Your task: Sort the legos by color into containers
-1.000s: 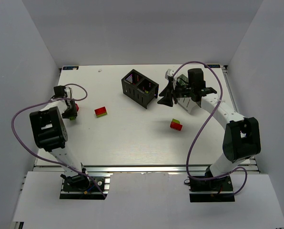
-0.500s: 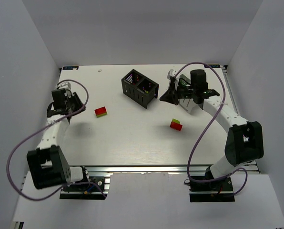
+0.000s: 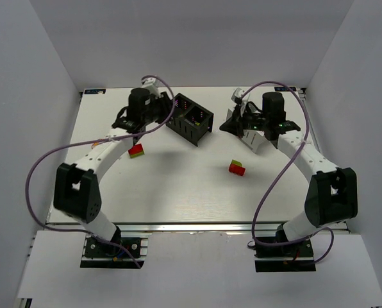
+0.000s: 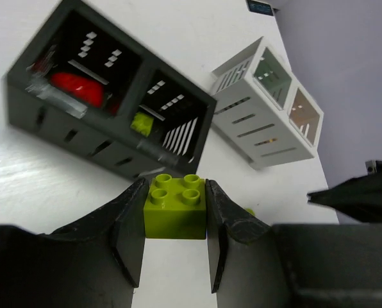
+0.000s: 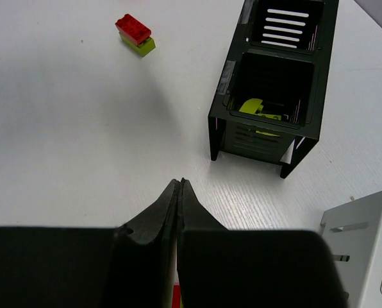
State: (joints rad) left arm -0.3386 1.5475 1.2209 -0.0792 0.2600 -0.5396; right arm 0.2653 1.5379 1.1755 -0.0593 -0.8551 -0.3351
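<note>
My left gripper [image 4: 175,215] is shut on a lime green lego [image 4: 175,206], studs up, hanging just short of the black container [image 4: 82,138]. One compartment of that container holds red legos [image 4: 75,88], the other a green one [image 4: 141,122]. From above, the left gripper [image 3: 157,108] is at the black container's [image 3: 181,128] left end. My right gripper [image 5: 180,185] is shut on nothing above bare table, just right of the black container [image 5: 255,138]; from above the right gripper [image 3: 226,126] shows there too. The white container [image 4: 268,106] stands to the right of the black one.
Two red-and-green lego stacks lie on the table: one [image 3: 136,150] under the left arm, also in the right wrist view as a red-on-green stack [image 5: 135,34], the other [image 3: 236,168] below the right gripper. The right arm covers most of the white container [image 3: 255,144]. Walls enclose the table.
The left arm swung from the table's left edge over to the black container, still gripping the green lego. The right gripper's jaws closed from open and drew back slightly.
</note>
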